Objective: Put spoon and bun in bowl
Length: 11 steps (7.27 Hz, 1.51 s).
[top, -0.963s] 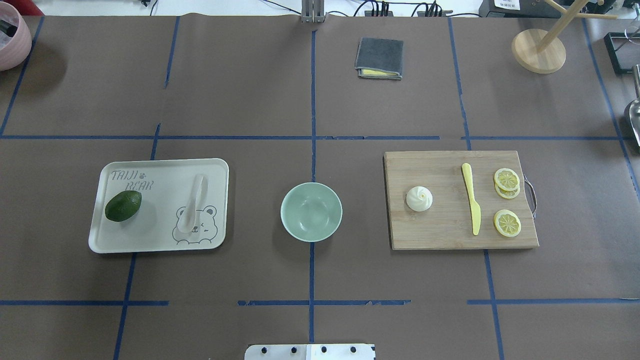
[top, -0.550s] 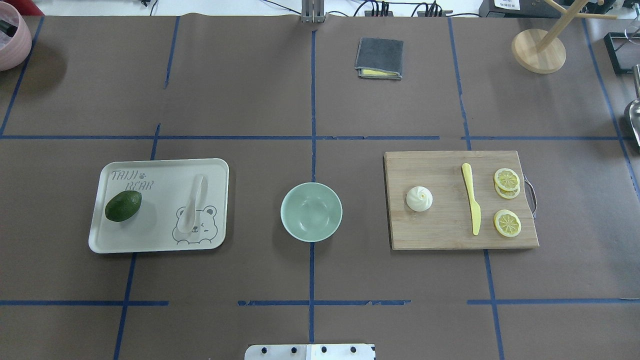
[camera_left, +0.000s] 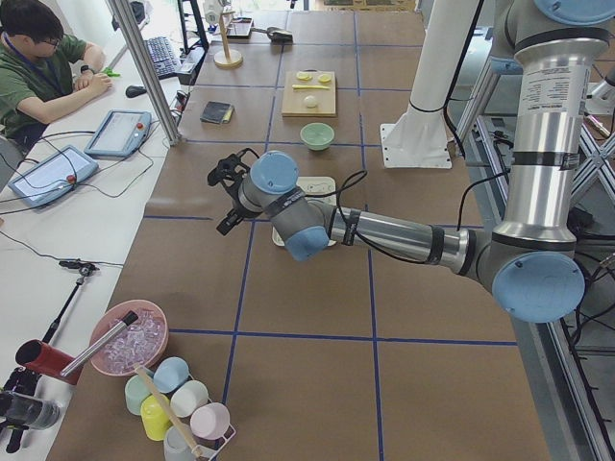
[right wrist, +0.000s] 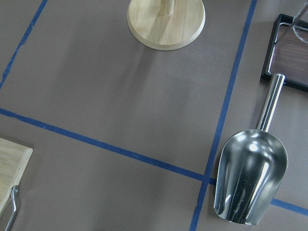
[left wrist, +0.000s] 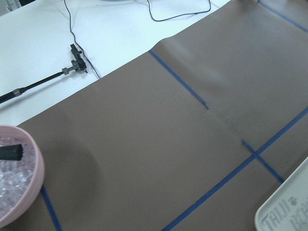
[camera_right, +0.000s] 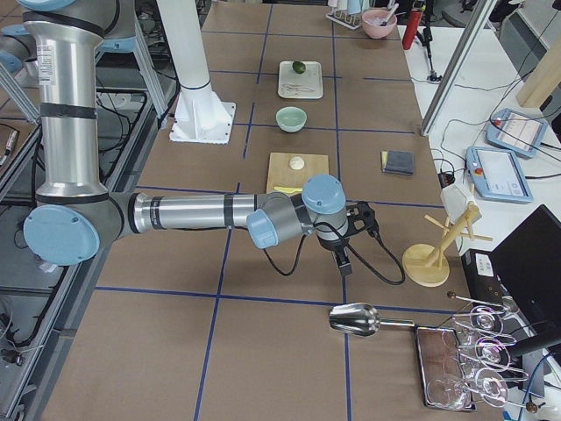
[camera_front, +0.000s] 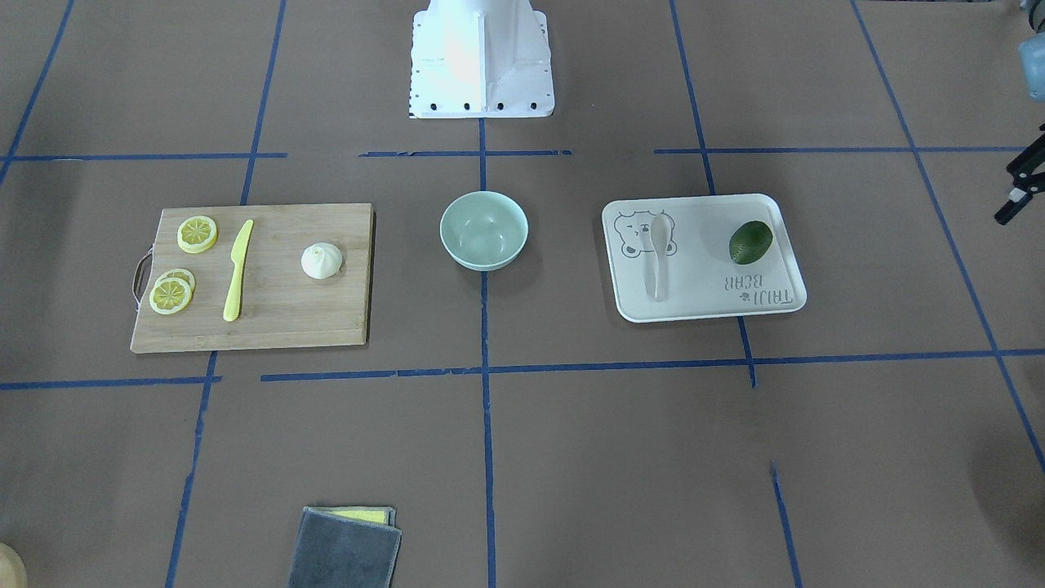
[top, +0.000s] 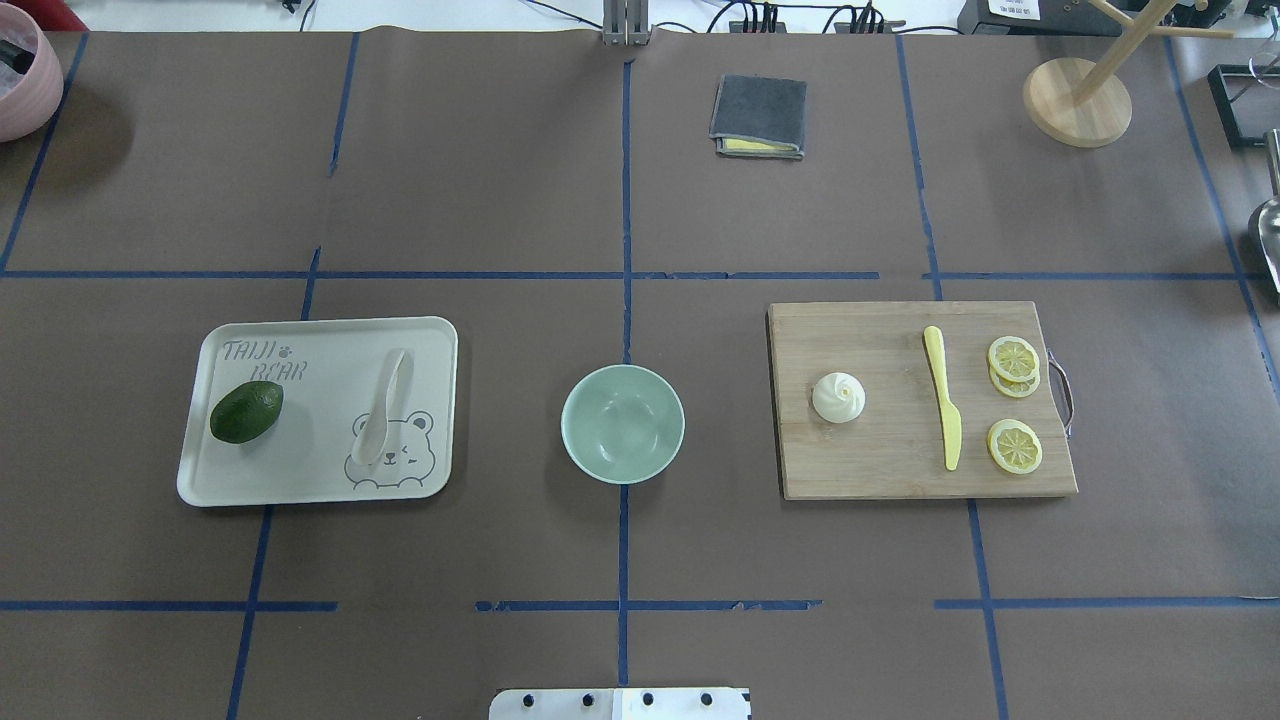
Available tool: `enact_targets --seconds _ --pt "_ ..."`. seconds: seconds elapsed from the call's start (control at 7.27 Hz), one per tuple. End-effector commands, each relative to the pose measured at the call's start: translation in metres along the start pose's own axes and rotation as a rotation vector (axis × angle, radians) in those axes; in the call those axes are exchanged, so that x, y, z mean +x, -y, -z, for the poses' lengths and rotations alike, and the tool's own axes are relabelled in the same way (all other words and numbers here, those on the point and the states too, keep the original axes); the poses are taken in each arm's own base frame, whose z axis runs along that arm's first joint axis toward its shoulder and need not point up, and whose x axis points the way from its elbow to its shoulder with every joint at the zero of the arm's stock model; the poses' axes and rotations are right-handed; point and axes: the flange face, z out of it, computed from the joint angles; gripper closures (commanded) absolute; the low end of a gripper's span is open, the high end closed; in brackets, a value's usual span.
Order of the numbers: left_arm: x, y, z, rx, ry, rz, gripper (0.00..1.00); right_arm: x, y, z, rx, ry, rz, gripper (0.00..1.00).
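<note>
The white spoon point(top: 385, 405) lies on the white bear tray point(top: 320, 482), scoop toward the robot; it also shows in the front view point(camera_front: 657, 253). The white pleated bun point(top: 838, 397) sits on the wooden cutting board point(top: 880, 465), also in the front view point(camera_front: 322, 261). The empty mint-green bowl point(top: 622, 425) stands between them on the table's centre line. My left gripper point(camera_left: 223, 197) hovers well out past the tray's left side. My right gripper point(camera_right: 358, 239) hovers out beyond the board's right end. Both are open.
A dark green avocado point(top: 246, 411) lies on the tray. A yellow knife point(top: 943, 410) and lemon slices point(top: 1014, 445) lie on the board. A grey cloth point(top: 758, 116) and wooden stand point(top: 1077, 100) sit at the far edge. A metal scoop point(right wrist: 250, 178) and pink bowl point(left wrist: 14, 178) lie at the ends.
</note>
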Motion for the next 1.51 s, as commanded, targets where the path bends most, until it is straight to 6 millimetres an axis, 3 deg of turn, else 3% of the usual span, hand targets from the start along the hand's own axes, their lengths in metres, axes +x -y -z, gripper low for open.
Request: enact_targets --seconds 0.0,0.14,0.41,0.69,0.96,1.38 --pt "0.111 0.012 -0.069 0.037 0.015 0.089 0.0 0.0 -0.002 -0.002 -0.005 0.017 -0.006 0.0" --pt "0.164 -0.002 -0.116 0.007 0.045 0.148 0.0 0.0 -0.006 -0.003 -0.009 0.025 -0.009 0.0" --pt "0.234 0.022 -0.177 -0.188 0.101 0.186 0.0 0.002 -0.009 -0.004 -0.014 0.028 -0.013 0.0" --pt "0.25 0.0 -0.209 -0.231 0.167 0.232 0.0 0.003 -0.01 -0.005 -0.016 0.026 -0.015 0.0" --pt "0.303 -0.038 -0.264 -0.233 0.233 0.339 0.0 0.002 -0.009 -0.005 -0.015 0.028 -0.013 0.0" --pt "0.308 -0.05 -0.277 -0.25 0.244 0.374 0.04 0.002 -0.008 -0.005 -0.014 0.026 -0.012 0.0"
